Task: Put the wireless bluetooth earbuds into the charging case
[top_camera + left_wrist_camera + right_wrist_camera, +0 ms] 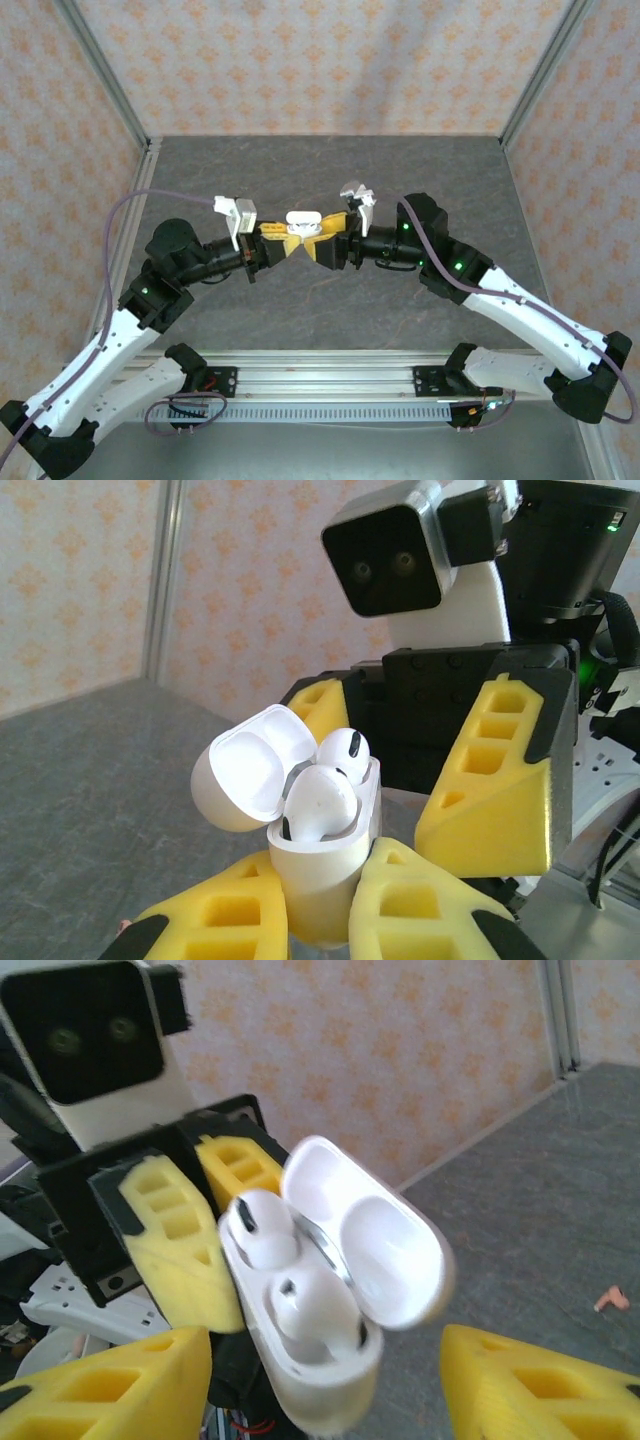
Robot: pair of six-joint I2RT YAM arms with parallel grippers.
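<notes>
The grey stone-patterned bench (330, 300) sits inside patterned paper walls. Above it, the left arm (150, 290) and the right arm (500, 290) lean in from either side and meet nose to nose over the middle.

The left gripper (322, 890) has its yellow fingers (225, 925) closed narrow on the lower body of the charging case (310, 860) and holds it upright in the air, clear of the bench. The right gripper (325, 1360) faces it with its own yellow fingers (110, 1380) spread wide, one on each side of the case. In the right wrist view there is a gap at both sides and the fingers touch nothing.

The case is white and pebble-shaped. Its lid (250, 770) is hinged back and stands open toward the left in the left wrist view, showing its hollow inside.

Two white earbuds (320, 802) are in the case's wells, heads up and side by side. The nearer one sits low in its well, while the farther earbud (345, 752) stands a little higher, with a dark slot on its head. I cannot tell whether either one is pressed fully home.

Down on the bench, well apart from the case, lies a tiny coral-red earbud (612, 1300). It is blurred in the right wrist view.
</notes>
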